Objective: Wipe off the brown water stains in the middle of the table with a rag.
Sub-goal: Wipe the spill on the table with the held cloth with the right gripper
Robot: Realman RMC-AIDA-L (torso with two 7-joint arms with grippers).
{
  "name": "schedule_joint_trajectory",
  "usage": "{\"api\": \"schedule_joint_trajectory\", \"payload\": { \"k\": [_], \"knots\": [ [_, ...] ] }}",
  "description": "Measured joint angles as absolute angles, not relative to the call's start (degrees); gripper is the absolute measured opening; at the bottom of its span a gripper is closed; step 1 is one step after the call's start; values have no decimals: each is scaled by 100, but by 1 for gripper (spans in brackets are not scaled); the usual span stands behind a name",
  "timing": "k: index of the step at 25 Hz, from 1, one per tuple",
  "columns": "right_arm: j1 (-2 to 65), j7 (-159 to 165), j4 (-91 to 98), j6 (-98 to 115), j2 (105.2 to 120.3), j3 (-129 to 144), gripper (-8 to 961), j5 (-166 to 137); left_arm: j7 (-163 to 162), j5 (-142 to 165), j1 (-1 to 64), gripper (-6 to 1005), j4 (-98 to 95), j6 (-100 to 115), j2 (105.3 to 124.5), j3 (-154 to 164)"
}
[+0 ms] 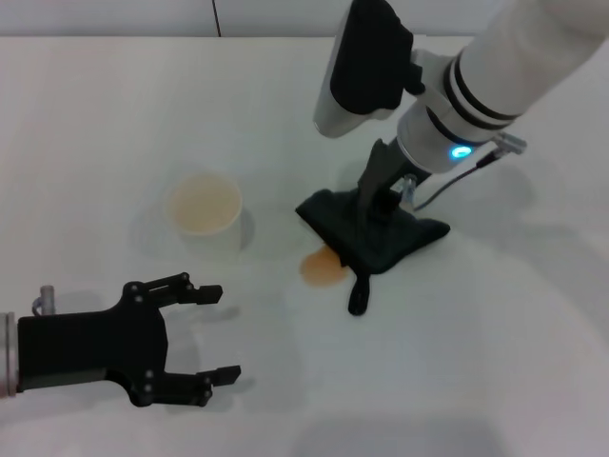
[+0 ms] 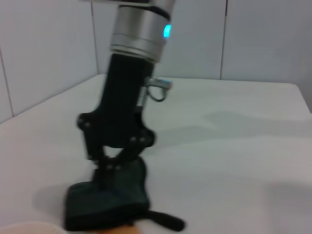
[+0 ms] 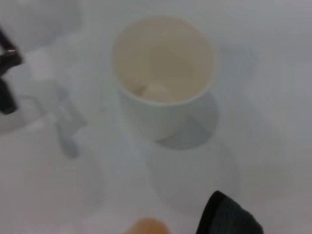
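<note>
The rag [image 1: 373, 233] is pinched by the right claw [image 1: 379, 211] and pressed on the worktop [image 1: 495, 324]. Part of the stain [image 1: 322, 268] is left. The left claw [image 1: 205, 333] is spread, idle.

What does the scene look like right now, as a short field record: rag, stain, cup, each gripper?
rag: black rag on the table, its near edge overlapping the stain, loop tail toward the robot
stain: brown water stains still partly showing at the rag's edge
cup: white paper cup upright, to the robot's left of the stain
right gripper: right gripper pressed down on the rag, shut on it
left gripper: left gripper fingers open, low near the front edge, holding nothing
</note>
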State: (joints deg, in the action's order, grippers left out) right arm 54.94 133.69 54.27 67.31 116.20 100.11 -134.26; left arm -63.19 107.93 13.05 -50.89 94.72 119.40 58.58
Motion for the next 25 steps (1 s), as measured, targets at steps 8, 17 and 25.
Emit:
{"api": "schedule_joint_trajectory", "payload": {
  "k": [8, 17, 25],
  "knots": [
    [5714, 13375, 5226, 6559, 11619, 10631, 31, -13062, -6312, 10669, 1316, 890, -5088, 9452, 11945, 5985],
    [5824, 13376, 5522, 6740, 11619, 11406, 31, -12232, -6310, 10665, 1352, 890, -5089, 9414, 11944, 5986],
    [5910, 13343, 5263, 6480, 11610, 11502, 31, -12294, -6310, 10661, 1363, 889, -5085, 9396, 11944, 5985]
  ]
}}
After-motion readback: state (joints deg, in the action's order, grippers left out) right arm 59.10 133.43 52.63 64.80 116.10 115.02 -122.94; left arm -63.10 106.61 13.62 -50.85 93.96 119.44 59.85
